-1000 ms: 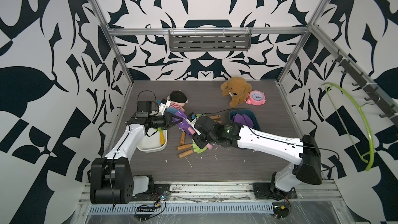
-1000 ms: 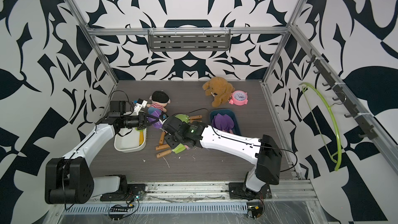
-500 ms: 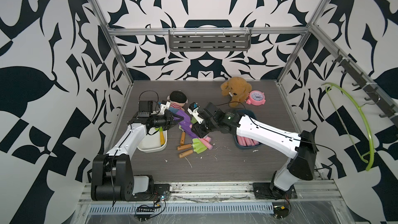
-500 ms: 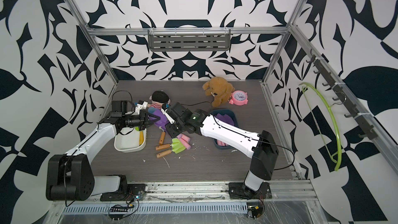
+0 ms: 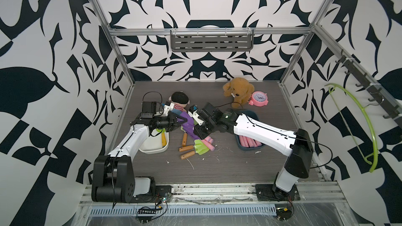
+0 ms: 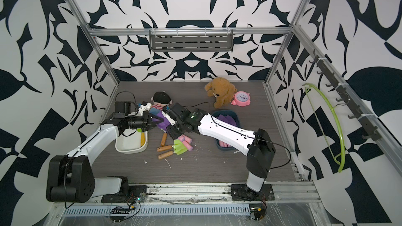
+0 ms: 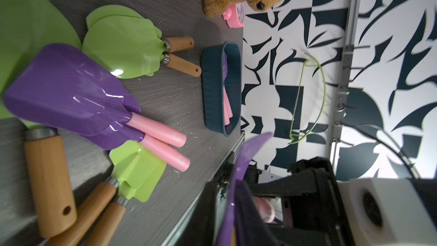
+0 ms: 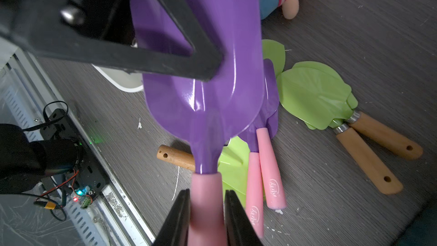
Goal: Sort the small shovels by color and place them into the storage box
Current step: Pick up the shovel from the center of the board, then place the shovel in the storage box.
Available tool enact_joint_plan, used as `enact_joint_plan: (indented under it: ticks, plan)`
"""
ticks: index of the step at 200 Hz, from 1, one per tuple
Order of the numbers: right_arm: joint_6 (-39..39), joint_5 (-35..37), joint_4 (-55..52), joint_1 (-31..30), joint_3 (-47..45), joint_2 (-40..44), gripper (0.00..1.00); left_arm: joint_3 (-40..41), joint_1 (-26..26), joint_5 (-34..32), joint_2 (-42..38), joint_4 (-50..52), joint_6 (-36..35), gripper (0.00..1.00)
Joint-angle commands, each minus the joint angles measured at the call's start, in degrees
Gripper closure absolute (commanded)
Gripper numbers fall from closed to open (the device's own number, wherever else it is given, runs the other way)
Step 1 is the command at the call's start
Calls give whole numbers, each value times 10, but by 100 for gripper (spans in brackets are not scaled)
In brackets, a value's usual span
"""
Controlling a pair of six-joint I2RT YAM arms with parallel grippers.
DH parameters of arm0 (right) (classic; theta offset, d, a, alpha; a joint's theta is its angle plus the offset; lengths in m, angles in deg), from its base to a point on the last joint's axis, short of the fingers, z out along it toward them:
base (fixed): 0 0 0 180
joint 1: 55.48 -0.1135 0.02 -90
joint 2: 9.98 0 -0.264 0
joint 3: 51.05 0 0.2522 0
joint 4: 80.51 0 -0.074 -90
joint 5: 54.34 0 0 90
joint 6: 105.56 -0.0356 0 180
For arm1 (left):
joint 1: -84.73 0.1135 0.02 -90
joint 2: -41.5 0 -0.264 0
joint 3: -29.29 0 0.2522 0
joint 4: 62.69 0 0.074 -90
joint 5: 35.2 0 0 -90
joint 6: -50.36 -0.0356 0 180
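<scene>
Near the white box, the right hand grasps a purple shovel by its pink handle; whether the left hand clamps its blade is unclear.

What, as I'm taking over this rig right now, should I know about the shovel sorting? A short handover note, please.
Right hand: shut on the pink handle of a purple shovel, held off the table.
Left hand: a finger lies across that shovel's blade; gripping or not, I cannot tell.
Done: some pink-handled shovels lie in the blue box, a yellow-handled shovel in the white box.
Left: the held shovel, two loose purple shovels and several green shovels on the table.
</scene>
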Motion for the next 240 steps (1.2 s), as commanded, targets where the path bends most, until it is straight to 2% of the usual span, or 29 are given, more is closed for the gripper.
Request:
enact_joint_plan:
  ticks: [1,11,32,54,82,99,128,167,240]
  plan:
    - [0,27,-16,17,0,41,97,-29,-11,-2,1,17,-60,57]
    - [1,36,-25,32,-14,58,97,-47,-22,-10,7,37,-97,50]
    - [3,54,-55,79,-55,97,97,-108,-59,-44,35,106,-200,44]
    - [5,71,-95,155,-101,134,97,-173,-108,-77,82,174,-287,36]
    - [5,92,-156,256,-139,137,97,-216,-149,-105,137,214,-325,31]
    - [2,102,-173,295,-153,123,97,-217,-158,-117,153,220,-334,31]
    - [-5,113,-158,316,-173,107,96,-195,-160,-129,145,217,-344,30]
    - [-19,87,-110,318,-209,90,94,-164,-160,-141,126,209,-354,28]
    - [-36,73,-65,318,-252,84,81,-158,-159,-144,124,208,-357,27]
